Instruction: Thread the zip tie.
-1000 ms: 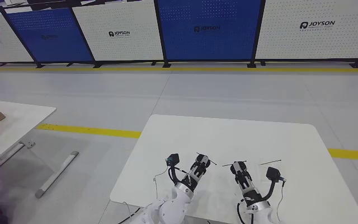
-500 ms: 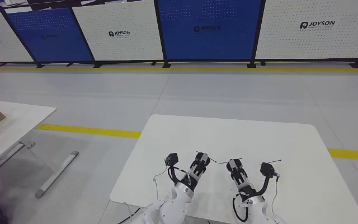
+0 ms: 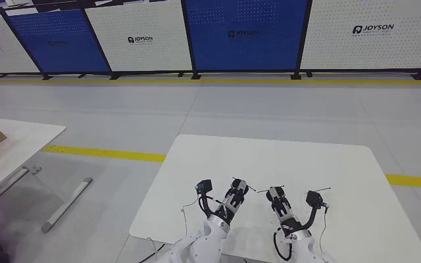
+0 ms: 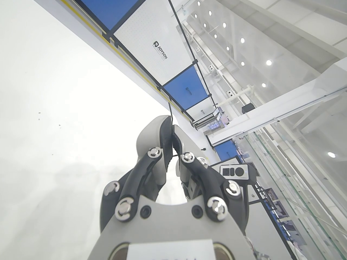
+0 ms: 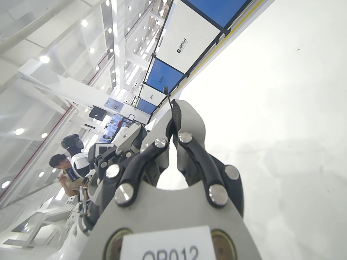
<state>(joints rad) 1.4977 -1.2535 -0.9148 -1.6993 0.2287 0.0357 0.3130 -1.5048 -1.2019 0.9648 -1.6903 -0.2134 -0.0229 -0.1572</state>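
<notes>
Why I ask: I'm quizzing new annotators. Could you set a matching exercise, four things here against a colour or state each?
Things:
1. zip tie
2. table
3. floor line
4. left end effector

Colour or state:
a. white
b. shut on the tie
c. yellow
d. black

Pairs: 1-d, 2-a, 3-c, 4-b.
</notes>
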